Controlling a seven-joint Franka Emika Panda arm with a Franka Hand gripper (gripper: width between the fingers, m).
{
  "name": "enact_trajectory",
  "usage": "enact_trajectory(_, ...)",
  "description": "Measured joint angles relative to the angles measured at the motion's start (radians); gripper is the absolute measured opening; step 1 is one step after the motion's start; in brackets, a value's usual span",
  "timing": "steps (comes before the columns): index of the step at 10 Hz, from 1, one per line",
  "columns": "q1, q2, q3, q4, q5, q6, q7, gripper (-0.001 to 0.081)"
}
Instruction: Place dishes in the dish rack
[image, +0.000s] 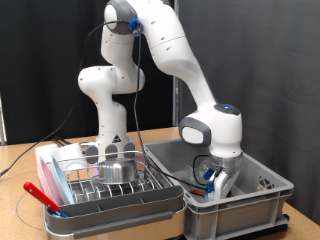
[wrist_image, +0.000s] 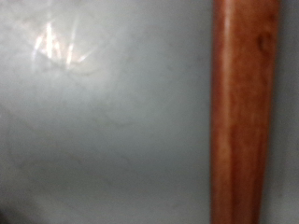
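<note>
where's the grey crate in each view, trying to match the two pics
Exterior view: the grey crate sits at the exterior view's lower right, beside the dish rack, with the gripper lowered into it.
Wrist view: grey surface fills the frame, probably the crate's inside; a reddish-brown wooden handle crosses it.
Shared landmark: the crate's grey plastic.

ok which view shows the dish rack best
The exterior view. The dish rack sits at its lower left, wires and grey tray visible, with a steel bowl in it. The wrist view shows none of it, only a blurred grey surface and a reddish-brown wooden piece.
</note>
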Motion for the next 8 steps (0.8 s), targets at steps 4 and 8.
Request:
enact_trajectory(4, -0.01, 0.005, -0.006, 0.009, 0.014, 0.003, 0.003, 0.0563)
enact_trajectory(8, -0.048, 0.006, 0.026, 0.008, 0.06, 0.003, -0.018, 0.0244)
